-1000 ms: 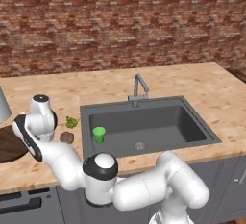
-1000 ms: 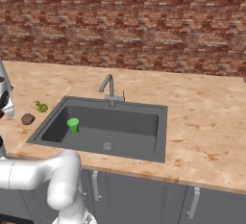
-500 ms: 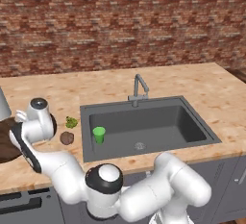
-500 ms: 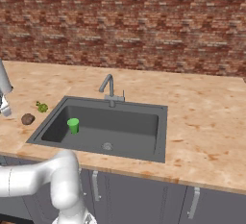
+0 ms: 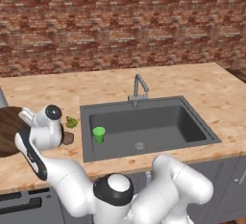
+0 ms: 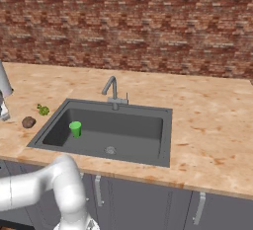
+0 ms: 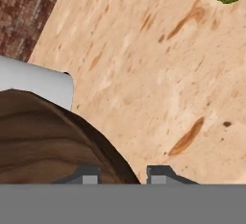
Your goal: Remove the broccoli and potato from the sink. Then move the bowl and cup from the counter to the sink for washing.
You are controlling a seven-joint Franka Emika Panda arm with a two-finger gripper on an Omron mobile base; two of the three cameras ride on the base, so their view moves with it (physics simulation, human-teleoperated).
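Observation:
The dark brown wooden bowl (image 7: 43, 136) fills the lower left of the hand view. My gripper (image 7: 123, 175) straddles its rim, one fingertip (image 7: 86, 175) over the inside and the other outside, shut on the bowl. From the left base view the bowl (image 5: 8, 129) is held up over the counter's far left with my hand (image 5: 45, 130) at its right edge. The broccoli (image 5: 71, 121) and the potato (image 5: 67, 138) rest on the counter (image 5: 57, 93) just left of the sink (image 5: 192, 129). The green cup (image 5: 99, 134) stands upright in the basin's left part.
A tall pale grey-white vessel (image 7: 33, 81) stands right behind the bowl, also at the left edge (image 6: 4, 78). The faucet (image 5: 138, 88) rises at the sink's back rim. A brick wall backs the counter. Bare counter stretches right of the sink.
My hand has lifted the bowl by its rim, and the jaws have narrowed around it. Broccoli, potato and cup have stayed put.

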